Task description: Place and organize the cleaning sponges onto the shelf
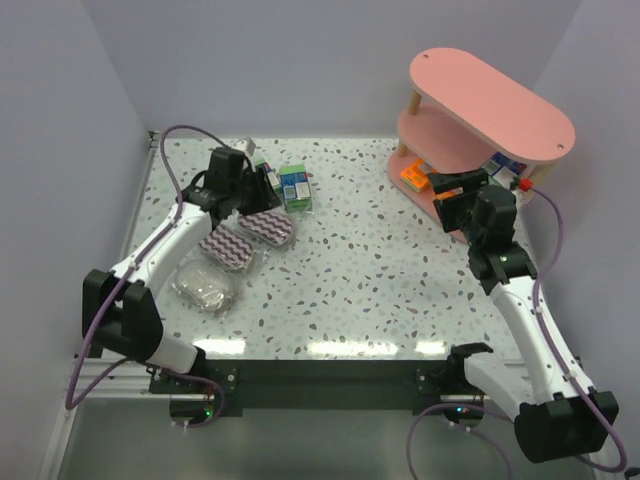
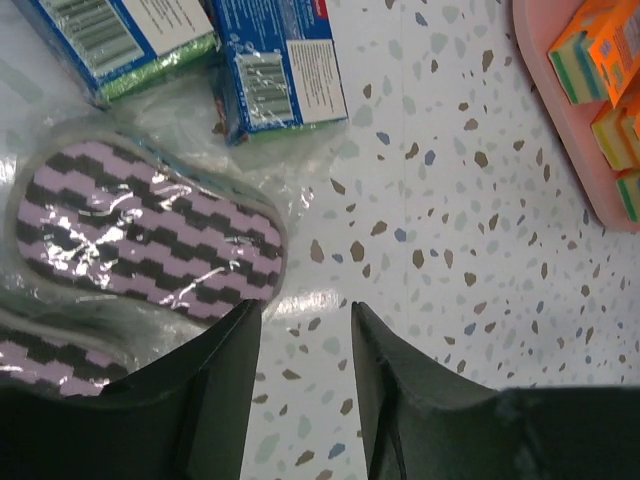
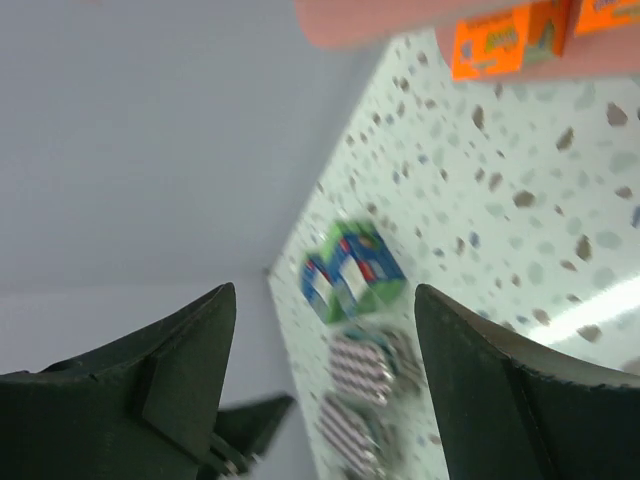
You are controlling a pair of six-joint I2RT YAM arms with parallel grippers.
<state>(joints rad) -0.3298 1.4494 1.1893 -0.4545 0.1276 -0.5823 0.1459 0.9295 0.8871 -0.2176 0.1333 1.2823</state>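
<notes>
The pink three-tier shelf [image 1: 490, 100] stands upright at the far right, with orange packs [image 1: 412, 176] on its lowest board. At the left lie two green-and-blue packs [image 1: 295, 188], then two clear-wrapped purple zigzag ovals [image 1: 266, 228] side by side, and nearest a greyish oval [image 1: 205, 288]

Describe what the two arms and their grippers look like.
The left arm and right arm have white links joined by chunky black joints, with black bases. A purple cable loops along each. The left gripper and right gripper each have two dark, matte, tapering fingers.
</notes>
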